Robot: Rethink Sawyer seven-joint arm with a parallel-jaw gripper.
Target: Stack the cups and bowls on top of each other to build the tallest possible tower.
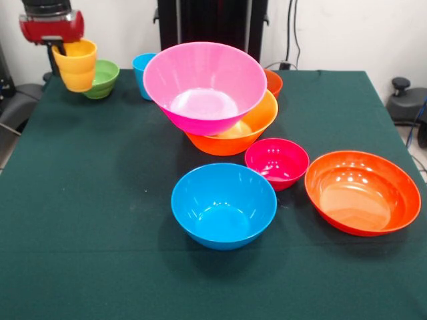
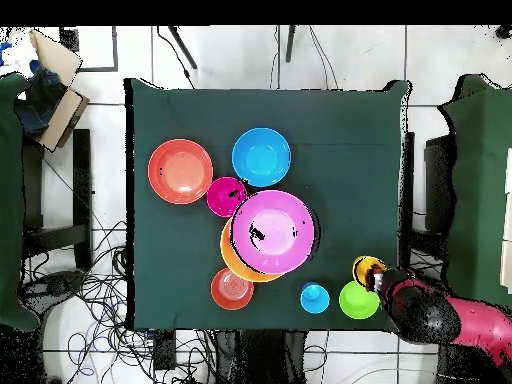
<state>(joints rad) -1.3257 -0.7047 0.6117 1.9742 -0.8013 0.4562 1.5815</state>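
Where gripper (image 1: 65, 48) hangs: yellow-orange cup (image 1: 77, 65) against green bowl (image 1: 103, 79).

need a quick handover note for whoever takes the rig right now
Gripper: shut on the yellow cup, held in the air at the table's far corner, beside the small green bowl.
Done: big pink bowl sits tilted in the big orange bowl.
Loose on the table: blue cup, blue bowl, magenta bowl, wide red-orange bowl, small orange-red bowl behind the stack.
Left: place the cup, stack the rest.
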